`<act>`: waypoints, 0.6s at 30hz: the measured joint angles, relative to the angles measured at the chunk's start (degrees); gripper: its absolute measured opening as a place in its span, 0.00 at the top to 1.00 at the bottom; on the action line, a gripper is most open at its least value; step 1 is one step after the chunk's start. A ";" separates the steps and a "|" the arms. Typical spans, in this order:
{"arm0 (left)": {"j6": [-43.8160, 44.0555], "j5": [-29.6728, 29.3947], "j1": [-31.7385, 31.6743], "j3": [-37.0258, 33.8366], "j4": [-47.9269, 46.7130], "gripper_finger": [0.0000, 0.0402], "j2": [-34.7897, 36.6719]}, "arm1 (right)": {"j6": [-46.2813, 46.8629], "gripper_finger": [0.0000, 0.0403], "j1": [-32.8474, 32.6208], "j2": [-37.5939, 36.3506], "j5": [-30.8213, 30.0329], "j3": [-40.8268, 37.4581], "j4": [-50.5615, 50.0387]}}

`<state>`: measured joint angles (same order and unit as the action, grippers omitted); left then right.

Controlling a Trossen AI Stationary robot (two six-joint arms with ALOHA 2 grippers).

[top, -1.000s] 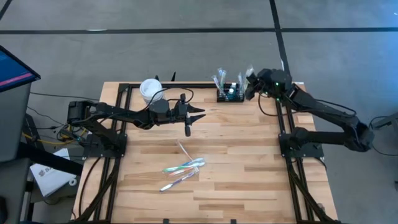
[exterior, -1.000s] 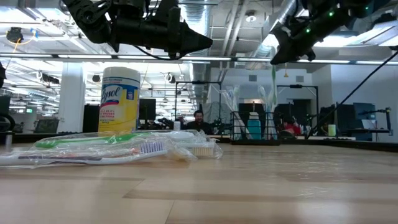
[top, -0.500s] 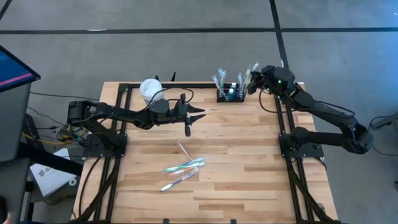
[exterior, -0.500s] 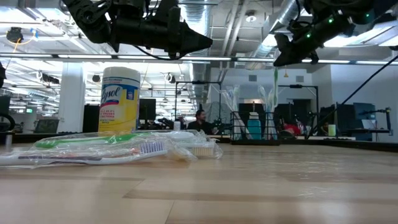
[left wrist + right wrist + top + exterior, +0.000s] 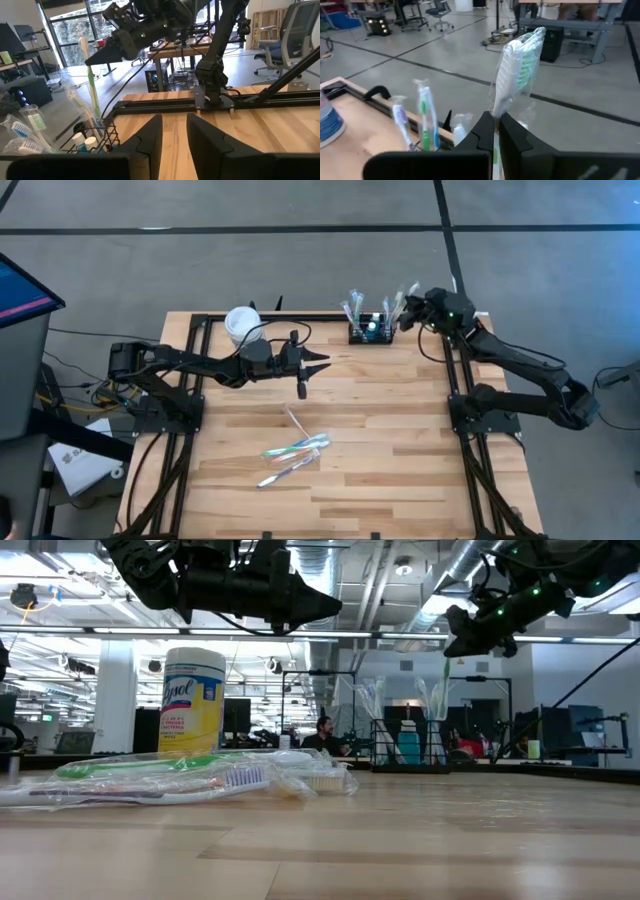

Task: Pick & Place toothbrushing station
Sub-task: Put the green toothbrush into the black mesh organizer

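We see the toothbrushing station point(image 5: 369, 333) at the table's far edge, right of centre, long axis left-right. Our right gripper point(image 5: 404, 318), above its right end, pinches a wrapped toothbrush point(image 5: 517, 65) upright. The left gripper point(image 5: 320, 364) hangs part-open, empty.

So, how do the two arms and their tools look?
Both arms are dark, almost black, built of slim jointed links with black cables running along them. The left tool ends in two tapered, pointed black fingers. The right tool has the same flat black fingers, and small green lights glow on its wrist. I see no other markings.
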<state>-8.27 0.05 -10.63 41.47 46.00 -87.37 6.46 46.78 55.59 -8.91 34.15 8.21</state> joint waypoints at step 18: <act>-0.02 0.00 0.00 0.00 0.41 0.80 0.00 | 0.71 1.00 0.04 11.48 2.96 0.09 9.25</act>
<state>-8.29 0.05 -10.63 41.47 46.41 -87.37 7.17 46.82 67.08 -5.95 34.24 17.46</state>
